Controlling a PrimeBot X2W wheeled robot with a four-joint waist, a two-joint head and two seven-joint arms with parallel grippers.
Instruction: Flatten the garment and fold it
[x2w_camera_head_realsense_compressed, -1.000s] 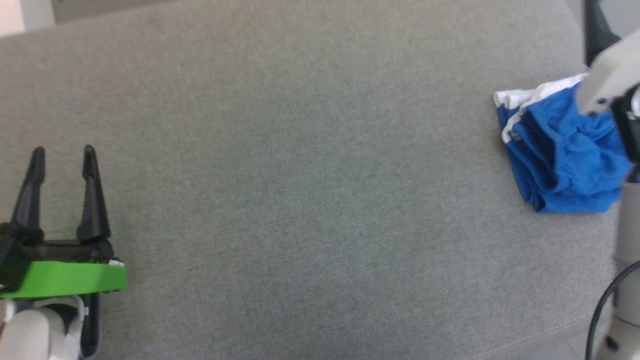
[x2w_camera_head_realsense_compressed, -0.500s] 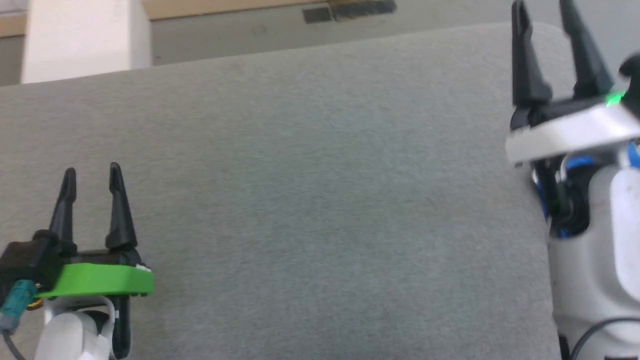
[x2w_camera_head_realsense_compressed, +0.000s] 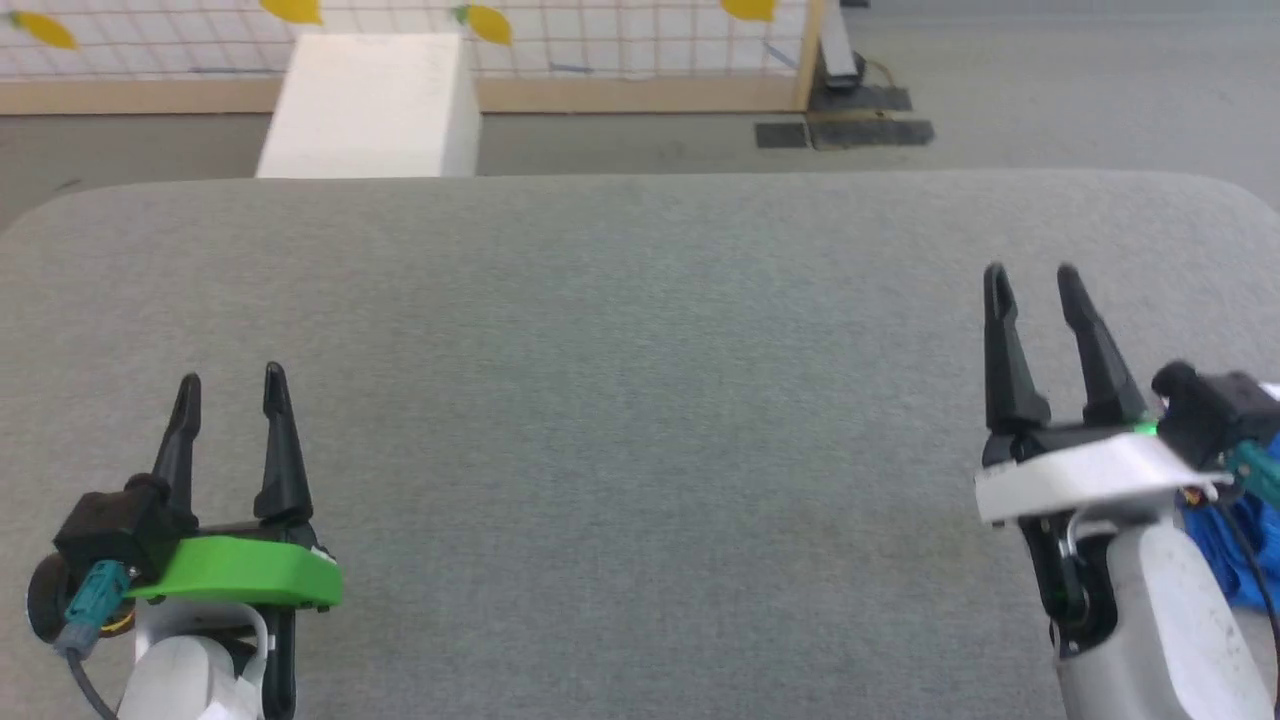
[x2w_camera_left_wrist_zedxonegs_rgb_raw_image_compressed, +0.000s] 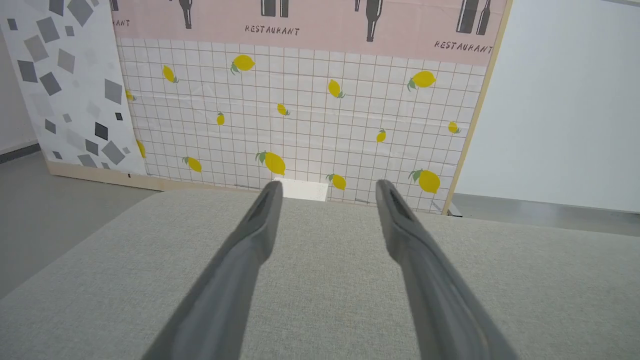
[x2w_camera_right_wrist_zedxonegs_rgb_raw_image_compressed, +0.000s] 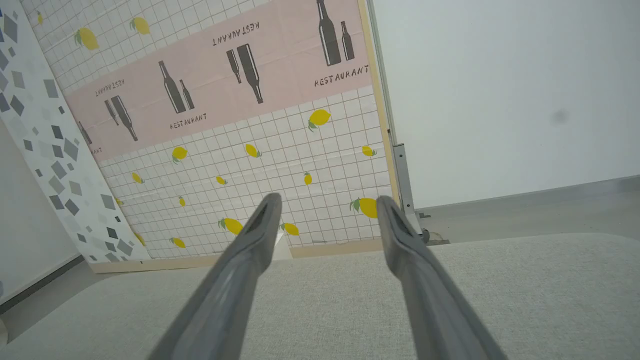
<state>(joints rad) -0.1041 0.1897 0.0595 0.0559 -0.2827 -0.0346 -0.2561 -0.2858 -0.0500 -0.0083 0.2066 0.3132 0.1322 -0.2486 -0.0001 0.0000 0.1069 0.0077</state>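
Observation:
The garment (x2w_camera_head_realsense_compressed: 1238, 550) shows as a small patch of bright blue fabric at the right edge of the head view, mostly hidden behind my right wrist. My right gripper (x2w_camera_head_realsense_compressed: 1032, 282) stands open over the grey cushion (x2w_camera_head_realsense_compressed: 620, 400), fingers pointing away, nothing between them. At the lower left my left gripper (x2w_camera_head_realsense_compressed: 231, 385) is open and empty too, far from the fabric. In the left wrist view the left gripper (x2w_camera_left_wrist_zedxonegs_rgb_raw_image_compressed: 326, 187) has its fingers spread above bare cushion. The right gripper (x2w_camera_right_wrist_zedxonegs_rgb_raw_image_compressed: 327, 201) looks the same in the right wrist view.
The grey cushion (x2w_camera_left_wrist_zedxonegs_rgb_raw_image_compressed: 325, 280) ends in a rounded far edge. Beyond it lies grey floor with a white box (x2w_camera_head_realsense_compressed: 372, 105) and a tiled lemon-pattern panel (x2w_camera_left_wrist_zedxonegs_rgb_raw_image_compressed: 300, 115). A metal stand foot (x2w_camera_head_realsense_compressed: 850, 95) sits at the panel's right end.
The head camera has tilted up, so the far edge, floor and wall panel came into view. The right arm now covers most of the blue fabric. Both grippers stay open.

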